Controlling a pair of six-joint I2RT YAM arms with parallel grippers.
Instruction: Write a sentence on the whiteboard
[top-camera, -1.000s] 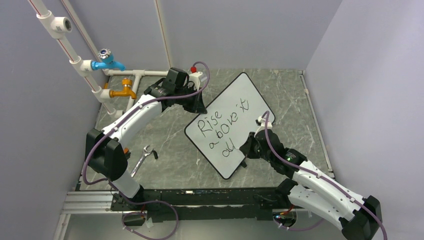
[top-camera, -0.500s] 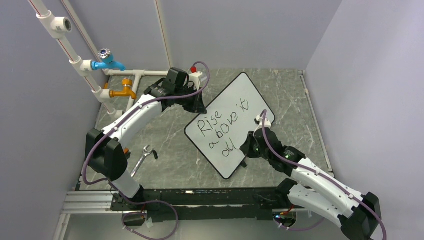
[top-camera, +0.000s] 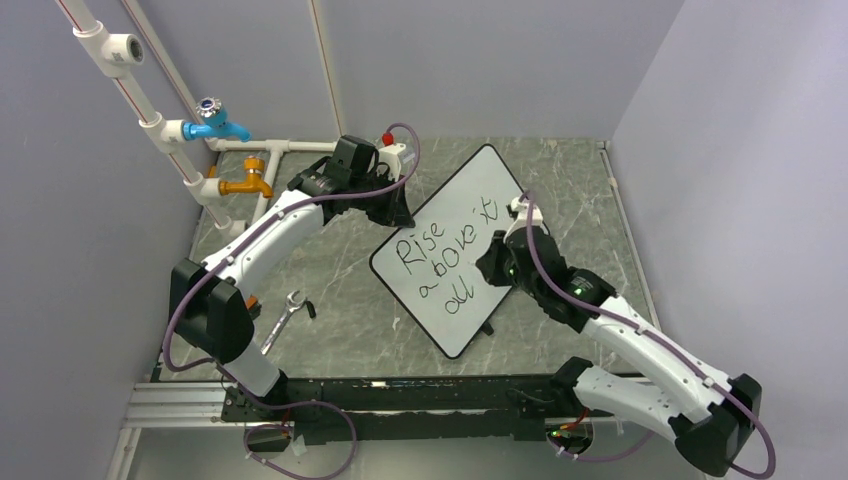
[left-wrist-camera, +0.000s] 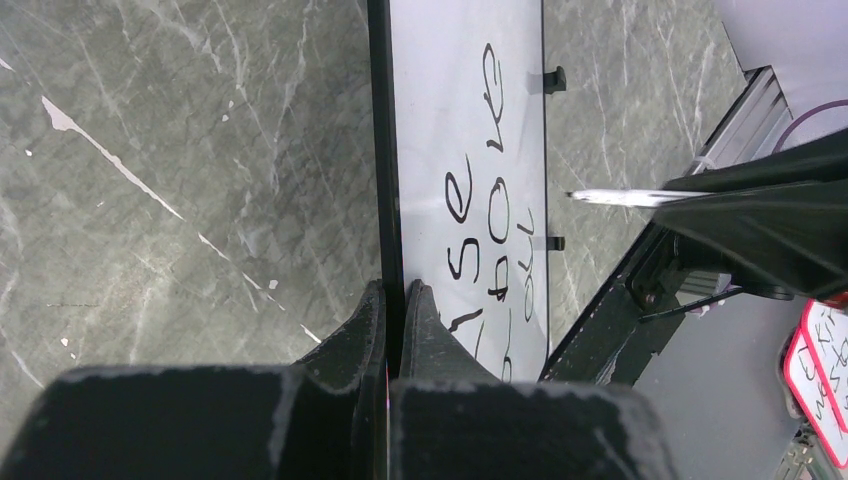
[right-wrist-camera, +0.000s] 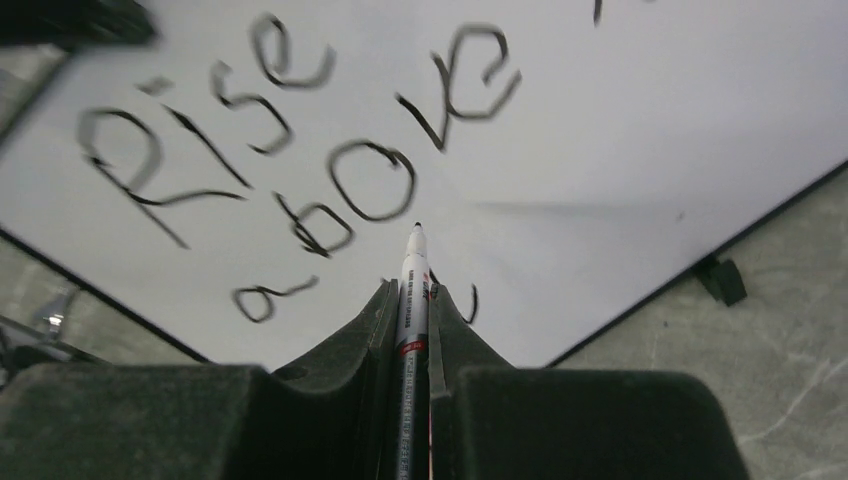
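Diagonally across the marble-patterned table (top-camera: 340, 290) sat the whiteboard (top-camera: 482, 185), its far-left rim pinched between the closed fingers of the left end effector (left-wrist-camera: 393, 293). The sentence (top-camera: 432, 265), "Rise above it all", ran over it in three slanted lines. The right end effector (right-wrist-camera: 413, 293) was clamped on a marker (right-wrist-camera: 415, 252), whose black tip pointed at the board beside the word "above"; whether it touched the surface could not be told. A wrench (top-camera: 286, 314) lay near-left of the board.

Robotics lab test cell: plain pale-violet panel walls (top-camera: 480, 60) box in a grey marbled tabletop (top-camera: 340, 320). Two white-and-black robot arms (top-camera: 270, 235) stand along an aluminium rail (top-camera: 170, 403), beside white plastic pipes (top-camera: 130, 85) with a blue tap (top-camera: 218, 128) and an orange tap (top-camera: 247, 186).
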